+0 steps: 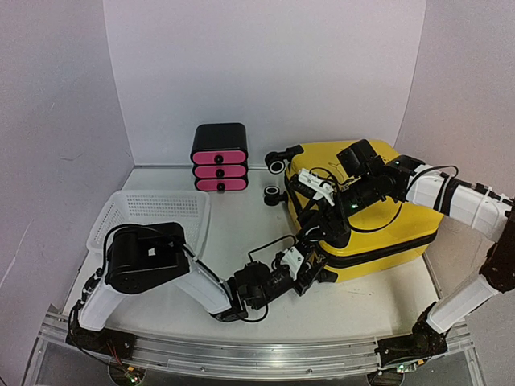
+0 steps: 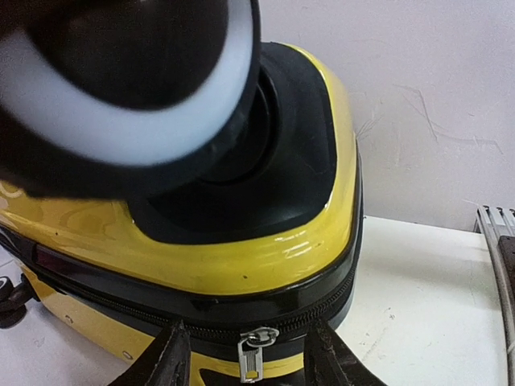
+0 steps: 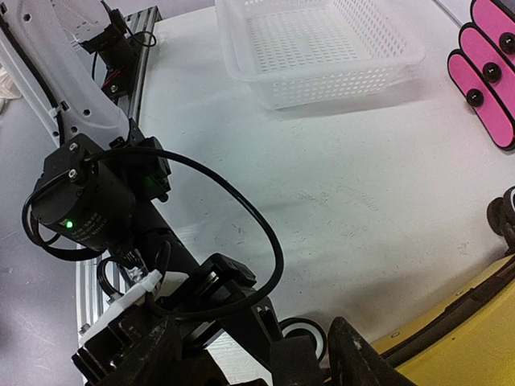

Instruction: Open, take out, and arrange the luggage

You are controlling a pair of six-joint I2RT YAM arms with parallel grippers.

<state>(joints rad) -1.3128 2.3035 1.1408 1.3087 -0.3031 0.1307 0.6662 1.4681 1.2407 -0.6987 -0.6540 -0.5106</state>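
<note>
White tabletop (image 1: 241, 233) w/ pale walls (image 1: 265, 64); yellow luggage (image 1: 418, 225) R, mesh basket (image 1: 157, 194) L

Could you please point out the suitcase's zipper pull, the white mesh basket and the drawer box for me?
zipper pull (image 2: 251, 359): left wrist view, on the metal tab.
white mesh basket (image 1: 161, 194): top external view, on its far rim.
drawer box (image 1: 219, 157): top external view, on the top pink drawer.

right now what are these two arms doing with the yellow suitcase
The yellow suitcase lies closed on the table. The left gripper is at its near corner, open, with the zipper pull between its fingers but not pinched. The right gripper hovers open over the suitcase's left edge, holding nothing. Nothing has been taken out yet.
</note>
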